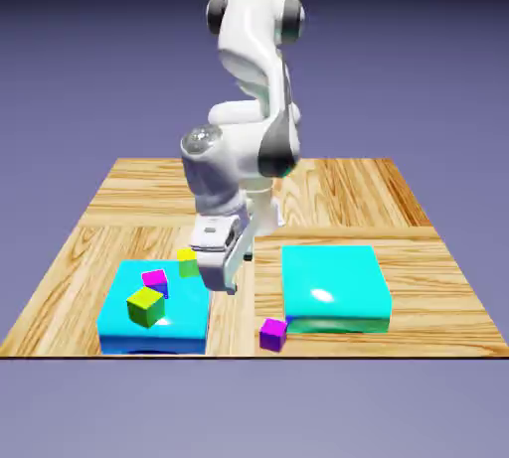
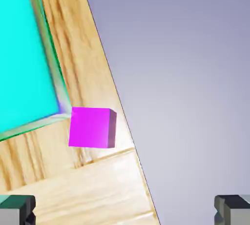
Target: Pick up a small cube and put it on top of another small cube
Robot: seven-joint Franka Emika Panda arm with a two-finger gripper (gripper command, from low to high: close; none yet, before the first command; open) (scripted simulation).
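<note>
From the exterior view, the white two-finger gripper (image 1: pixel 225 272) hangs low over the wooden plank table (image 1: pixel 418 297), in the gap between two flat glossy cyan blocks. The cyan block on the exterior view's left (image 1: pixel 184 332) carries three little cubes: a magenta-topped cube with a blue side (image 1: pixel 155 280), a yellow-green cube (image 1: pixel 146 307) in front of it, and another yellow-green cube (image 1: pixel 188 263) near the back corner, just beside the gripper. The cyan block on the exterior view's right (image 1: pixel 334 289) is bare on top. The small cube with purple sides and a magenta face (image 1: pixel 272 334) sits on the wood, touching or nearly touching that right block's front corner, close to the table's near edge. The hand seems tilted toward it, which I take as lining up for the pick; nothing is between the fingers.

From the hand view, the two grey fingertips (image 2: pixel 17 208) stand at the bottom corners, spread as wide as they go and empty. The small cube (image 2: pixel 91 127) lies ahead of them, off to the left of centre, right at the cyan block's corner (image 2: pixel 22 53). The table edge runs just past it, so I would judge the approach needs re-centring before closing.
</note>
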